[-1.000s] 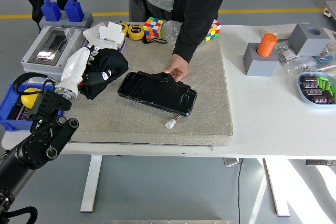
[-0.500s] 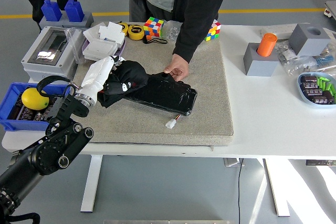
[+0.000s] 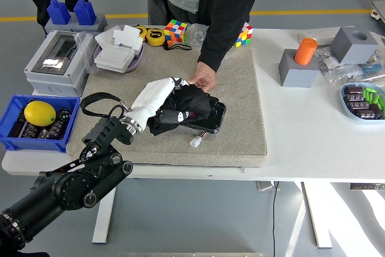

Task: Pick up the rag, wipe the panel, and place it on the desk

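left hand (image 3: 157, 95), white, grasps the black rag (image 3: 186, 108) and presses it down on top of the black panel (image 3: 212, 120). rag bunched up, covers most of the panel; only the panel's right end and near edge show past it. panel lies on the grey mat (image 3: 240, 106) mid-table, slightly tilted, its small white connector (image 3: 195, 142) on a short wire sitting on the mat just beside the near edge. black left arm comes in from lower left corner, reaching up and right over the mat.

person stands at far side, dark sleeve down over the mat, person's hand (image 3: 203, 78) resting on the panel's far edge, touching or just beside the rag. right hand of robot not seen.

left of mat: blue bin (image 3: 13, 132) with a lemon (image 3: 40, 113) in it, grey junction box (image 3: 55, 61) behind it, purple tray (image 3: 118, 59) with white parts. far edge: two rubik's cubes (image 3: 176, 30), yellow tape measure (image 3: 156, 37). right side of white table (image 3: 313, 130): grey block holding an orange cylinder (image 3: 305, 50), another grey block (image 3: 355, 44), blue dish (image 3: 363, 102) with small parts.
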Motion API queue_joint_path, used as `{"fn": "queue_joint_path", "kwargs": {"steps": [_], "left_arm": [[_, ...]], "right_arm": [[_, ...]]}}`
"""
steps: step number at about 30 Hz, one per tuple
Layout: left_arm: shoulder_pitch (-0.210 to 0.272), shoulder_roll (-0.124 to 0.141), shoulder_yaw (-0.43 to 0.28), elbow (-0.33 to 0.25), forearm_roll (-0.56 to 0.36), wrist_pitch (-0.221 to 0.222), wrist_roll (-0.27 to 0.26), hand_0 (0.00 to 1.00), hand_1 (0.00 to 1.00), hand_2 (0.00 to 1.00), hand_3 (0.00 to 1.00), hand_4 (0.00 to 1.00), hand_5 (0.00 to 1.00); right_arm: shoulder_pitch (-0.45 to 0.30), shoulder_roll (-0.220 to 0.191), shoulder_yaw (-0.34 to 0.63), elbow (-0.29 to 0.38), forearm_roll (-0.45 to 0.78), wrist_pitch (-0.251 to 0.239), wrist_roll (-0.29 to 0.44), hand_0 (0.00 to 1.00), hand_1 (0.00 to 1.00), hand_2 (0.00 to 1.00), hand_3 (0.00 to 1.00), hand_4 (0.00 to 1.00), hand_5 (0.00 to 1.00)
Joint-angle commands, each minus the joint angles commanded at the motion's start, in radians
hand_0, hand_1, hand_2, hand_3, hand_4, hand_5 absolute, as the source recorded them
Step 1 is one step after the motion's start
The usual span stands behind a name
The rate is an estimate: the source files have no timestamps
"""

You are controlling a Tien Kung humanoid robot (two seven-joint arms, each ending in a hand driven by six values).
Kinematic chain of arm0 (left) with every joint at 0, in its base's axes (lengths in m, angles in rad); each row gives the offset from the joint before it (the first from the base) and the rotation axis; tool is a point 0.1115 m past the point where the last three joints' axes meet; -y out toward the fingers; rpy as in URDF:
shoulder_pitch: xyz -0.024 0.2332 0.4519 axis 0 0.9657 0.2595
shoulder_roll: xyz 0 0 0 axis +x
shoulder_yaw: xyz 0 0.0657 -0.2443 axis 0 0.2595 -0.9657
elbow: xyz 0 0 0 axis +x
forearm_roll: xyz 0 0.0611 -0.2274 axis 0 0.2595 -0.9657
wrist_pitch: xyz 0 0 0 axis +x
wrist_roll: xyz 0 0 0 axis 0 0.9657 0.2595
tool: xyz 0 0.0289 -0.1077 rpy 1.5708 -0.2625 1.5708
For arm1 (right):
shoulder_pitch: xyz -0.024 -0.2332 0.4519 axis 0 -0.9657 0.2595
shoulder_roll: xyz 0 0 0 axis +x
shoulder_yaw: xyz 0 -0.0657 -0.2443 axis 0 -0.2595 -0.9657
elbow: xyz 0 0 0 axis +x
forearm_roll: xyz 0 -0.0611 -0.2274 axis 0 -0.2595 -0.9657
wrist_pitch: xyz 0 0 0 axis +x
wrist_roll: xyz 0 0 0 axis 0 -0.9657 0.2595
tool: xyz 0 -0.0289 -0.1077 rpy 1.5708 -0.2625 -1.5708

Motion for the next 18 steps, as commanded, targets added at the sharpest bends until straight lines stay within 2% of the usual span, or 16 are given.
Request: {"fn": "queue_joint_path", "kwargs": {"steps": [11, 18], "left_arm": [[-0.030, -0.021, 0.107, -0.027, -0.021, 0.000, 0.006, 0.239, 0.335, 0.424, 0.556, 0.723, 0.002], [-0.036, -0.024, 0.092, -0.004, -0.018, 0.002, 0.004, 0.239, 0.334, 0.424, 0.556, 0.722, 0.002]], "right_arm": [[0.001, 0.000, 0.001, 0.000, 0.000, 0.000, 0.000, 0.590, 0.596, 0.524, 0.525, 0.885, 0.348], [0.001, 0.000, -0.002, 0.000, 0.001, 0.000, 0.000, 0.591, 0.596, 0.524, 0.525, 0.885, 0.349]]}}
